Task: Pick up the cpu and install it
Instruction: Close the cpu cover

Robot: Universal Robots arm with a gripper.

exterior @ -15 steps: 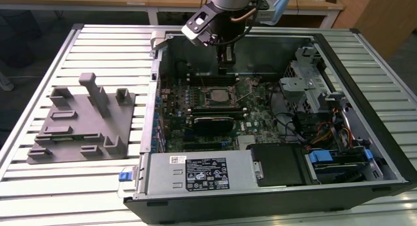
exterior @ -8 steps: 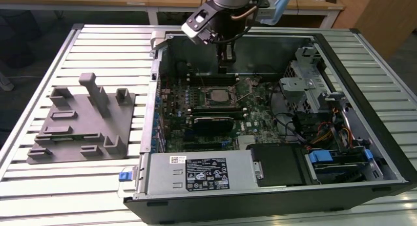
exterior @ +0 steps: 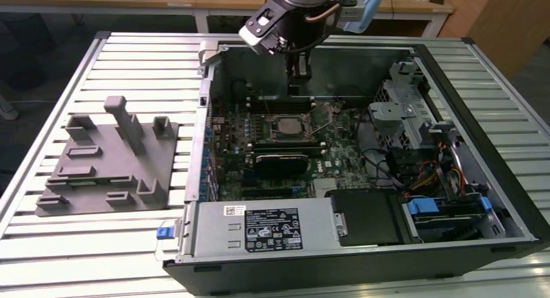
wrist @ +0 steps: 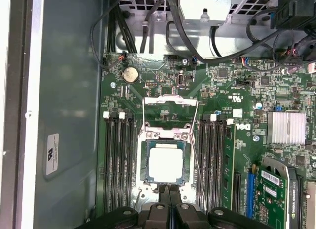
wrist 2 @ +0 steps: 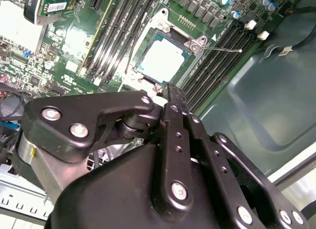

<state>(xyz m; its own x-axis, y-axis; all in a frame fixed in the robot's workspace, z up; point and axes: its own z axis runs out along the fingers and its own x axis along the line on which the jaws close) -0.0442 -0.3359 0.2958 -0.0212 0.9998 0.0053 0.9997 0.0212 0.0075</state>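
The cpu [wrist: 165,162] is a pale silvery square lying flat in the black socket frame [wrist: 144,162] on the green motherboard [wrist: 237,98] of the open computer case [exterior: 206,105]. It also shows in the second wrist view [wrist 2: 163,59] and, small, in the exterior view [exterior: 284,125]. The socket's load plate [wrist: 170,98] stands lifted and its thin lever [wrist: 198,155] is swung out. My gripper [wrist: 169,190] hangs well above the socket's edge, fingers pressed together with nothing between them; I also see it in the second wrist view [wrist 2: 174,93] and the exterior view [exterior: 297,76].
A grey plastic tray [exterior: 107,163] with upright posts lies on the slatted table at the exterior view's left. Inside the case are memory slots [wrist: 118,160], a silver heatsink [wrist: 286,128], an expansion card [wrist: 281,189], a drive cage [exterior: 413,111] and the power supply [exterior: 257,230].
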